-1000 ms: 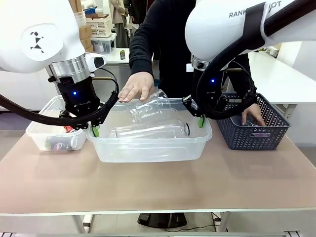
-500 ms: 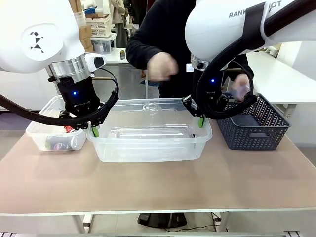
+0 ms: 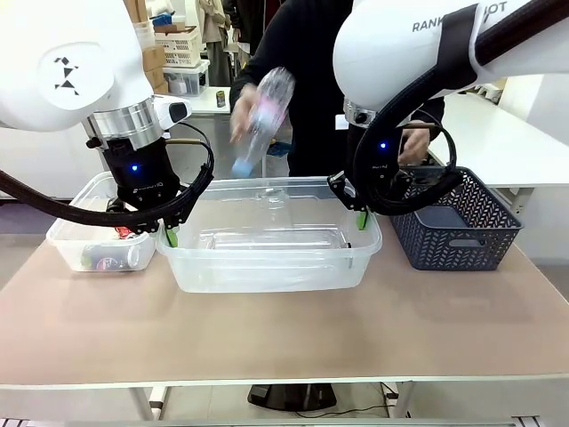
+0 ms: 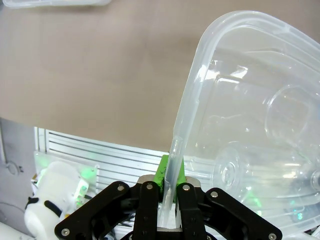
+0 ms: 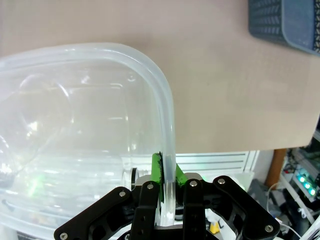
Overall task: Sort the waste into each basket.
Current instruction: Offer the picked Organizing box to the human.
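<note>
A large clear basket [image 3: 267, 272] sits mid-table with clear plastic bottles [image 3: 267, 238] lying inside. My left gripper [image 3: 171, 233] is shut on the rim at its left end, and the left wrist view shows that rim [image 4: 192, 95] pinched between the green pads [image 4: 161, 176]. At the other end, my right gripper [image 3: 358, 218] is shut on the rim [image 5: 167, 120]. Above this basket, the person's hand holds a clear bottle with a blue cap [image 3: 262, 116], tilted. A smaller clear basket [image 3: 67, 240] at the left holds a greyish can and a red item [image 3: 124, 233].
A dark grey lattice basket [image 3: 458, 240] stands to the right of the large clear one. The person stands at the far side, with one hand near the grey basket's rim behind my right arm. Bare tabletop [image 3: 284, 329] lies along the front.
The person let go of a bottle into the large basket, drew both hands back, and now holds another bottle with a blue cap above it. Neither gripper has moved.
</note>
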Available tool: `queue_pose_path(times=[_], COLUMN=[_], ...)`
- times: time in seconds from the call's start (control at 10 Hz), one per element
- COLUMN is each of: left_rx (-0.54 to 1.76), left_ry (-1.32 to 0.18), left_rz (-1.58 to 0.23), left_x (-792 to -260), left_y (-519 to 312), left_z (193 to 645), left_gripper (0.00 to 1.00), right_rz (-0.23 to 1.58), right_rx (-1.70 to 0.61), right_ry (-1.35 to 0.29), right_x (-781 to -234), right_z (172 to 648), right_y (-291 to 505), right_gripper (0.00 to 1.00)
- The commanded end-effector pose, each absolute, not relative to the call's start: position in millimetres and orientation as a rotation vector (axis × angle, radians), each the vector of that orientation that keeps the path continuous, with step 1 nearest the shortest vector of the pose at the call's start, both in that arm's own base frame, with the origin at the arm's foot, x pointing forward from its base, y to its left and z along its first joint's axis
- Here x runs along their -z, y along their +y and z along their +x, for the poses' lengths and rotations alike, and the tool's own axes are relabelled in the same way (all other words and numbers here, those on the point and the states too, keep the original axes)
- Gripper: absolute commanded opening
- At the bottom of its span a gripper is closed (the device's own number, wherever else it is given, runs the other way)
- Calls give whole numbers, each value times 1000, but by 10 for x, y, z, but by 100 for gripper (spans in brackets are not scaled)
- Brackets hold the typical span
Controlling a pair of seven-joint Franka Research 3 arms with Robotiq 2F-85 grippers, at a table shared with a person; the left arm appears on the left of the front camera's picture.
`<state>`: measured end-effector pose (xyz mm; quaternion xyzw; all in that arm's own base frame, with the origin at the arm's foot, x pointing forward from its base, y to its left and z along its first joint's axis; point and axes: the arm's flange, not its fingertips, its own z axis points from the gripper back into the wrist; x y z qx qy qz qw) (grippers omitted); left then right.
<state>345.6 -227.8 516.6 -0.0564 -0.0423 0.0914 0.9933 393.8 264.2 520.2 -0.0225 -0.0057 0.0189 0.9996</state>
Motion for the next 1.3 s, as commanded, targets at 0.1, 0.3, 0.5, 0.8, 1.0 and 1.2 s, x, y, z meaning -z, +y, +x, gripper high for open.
queue_pose_path(times=[0.1,0.3,0.5,0.8,1.0,1.2], left_rx=[-192,-192,-192,-192,-192,-192], left_ry=[-100,-100,-100,-100,-100,-100], left_rz=[-108,-108,-108,-108,-108,-108], left_x=[-5223,-5223,-5223,-5223,-5223,-5223], left_y=[-2217,-2217,-2217,-2217,-2217,-2217], left_z=[3467,3467,3467,3467,3467,3467], left_gripper=[6,6,6,6,6,6], right_rz=[-44,-44,-44,-44,-44,-44], right_rx=[-32,-32,-32,-32,-32,-32], right_ry=[-7,-7,-7,-7,-7,-7], right_x=[-5193,-5193,-5193,-5193,-5193,-5193], right_z=[3921,3921,3921,3921,3921,3921], right_y=[2635,2635,2635,2635,2635,2635], right_gripper=[5,5,5,5,5,5])
